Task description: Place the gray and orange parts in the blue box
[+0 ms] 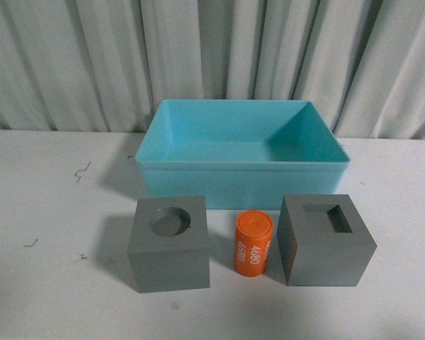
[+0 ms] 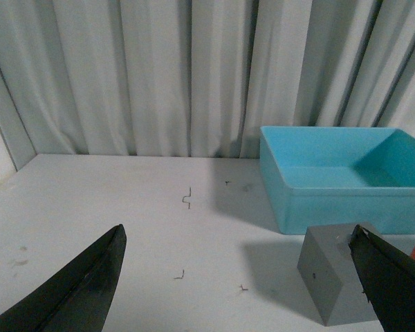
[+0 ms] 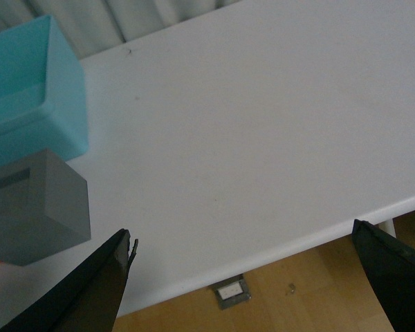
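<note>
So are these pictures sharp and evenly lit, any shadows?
Front view: soft even light; the blue box and round-hole cube shadow the table leftward. Left wrist view: table bright, left gripper dark and blurry. Right wrist view: dimmer, right gripper blurry.

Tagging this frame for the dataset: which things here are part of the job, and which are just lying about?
Job:
- gray cube with round hole
- gray cube with rectangular slot
- orange cylinder printed 4680
- blue box

Lying about:
- small dark scraps on the white table
- gray curtain behind
</note>
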